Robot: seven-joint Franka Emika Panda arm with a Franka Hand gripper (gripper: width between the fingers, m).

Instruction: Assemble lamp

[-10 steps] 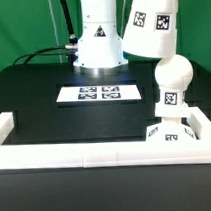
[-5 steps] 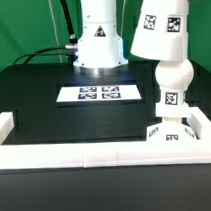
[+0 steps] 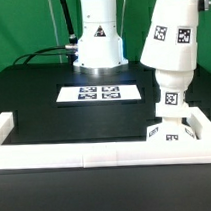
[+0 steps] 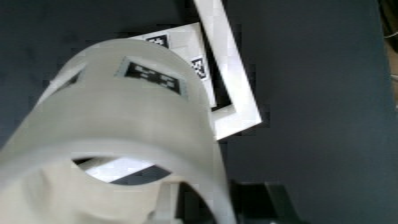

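The white tapered shade [image 3: 172, 38] hangs tilted at the exterior view's right, its wide end low over the bulb's top. Below it the bulb's stem [image 3: 170, 98], with a tag, stands upright on the square base [image 3: 169, 133] in the rail's corner. The round top of the bulb is hidden behind the shade. In the wrist view the shade [image 4: 134, 120] fills most of the picture, with its open mouth near. My gripper [image 4: 228, 205] is shut on the shade's wall; one dark finger [image 4: 267, 205] shows beside it. The gripper itself shows in part at the exterior view's top right edge.
The marker board [image 3: 100, 93] lies flat at the table's middle back. The arm's white pedestal [image 3: 97, 44] stands behind it. A low white border rail [image 3: 86, 157] runs along the front and up both sides.
The shade has moved toward the exterior view's right and lower, keeping about the same tilt, and now covers the bulb's round top. Base and bulb have not moved.
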